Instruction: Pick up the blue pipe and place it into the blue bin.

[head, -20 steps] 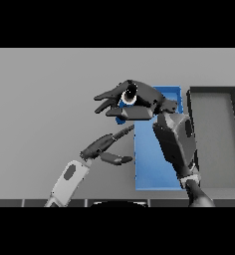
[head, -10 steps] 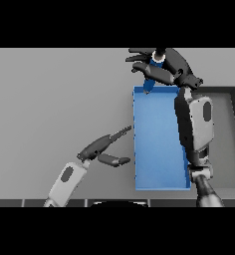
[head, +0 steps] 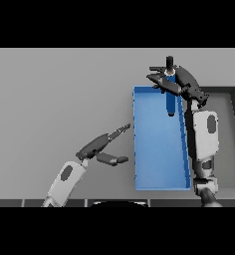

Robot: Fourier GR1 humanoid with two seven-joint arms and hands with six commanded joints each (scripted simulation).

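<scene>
The blue pipe [head: 170,102] hangs upright over the far end of the blue bin [head: 157,169], its dark cap sticking up above my right hand [head: 181,83]. That hand is curled round the pipe's upper part, and the pipe's lower end is inside the bin's outline near the far right corner. I cannot tell whether the end touches the bin floor. My left hand [head: 100,145] is open over the table to the left of the bin, with its fingers pointing toward the bin's left wall.
A dark grey tray [head: 234,107] lies right of the blue bin, partly behind my right forearm [head: 204,134]. The forearm runs along the bin's right wall. Grey table spreads to the left and far side.
My right hand has carried the pipe to the right, from the bin's far left corner to its far right end. The left hand has stayed in place.
</scene>
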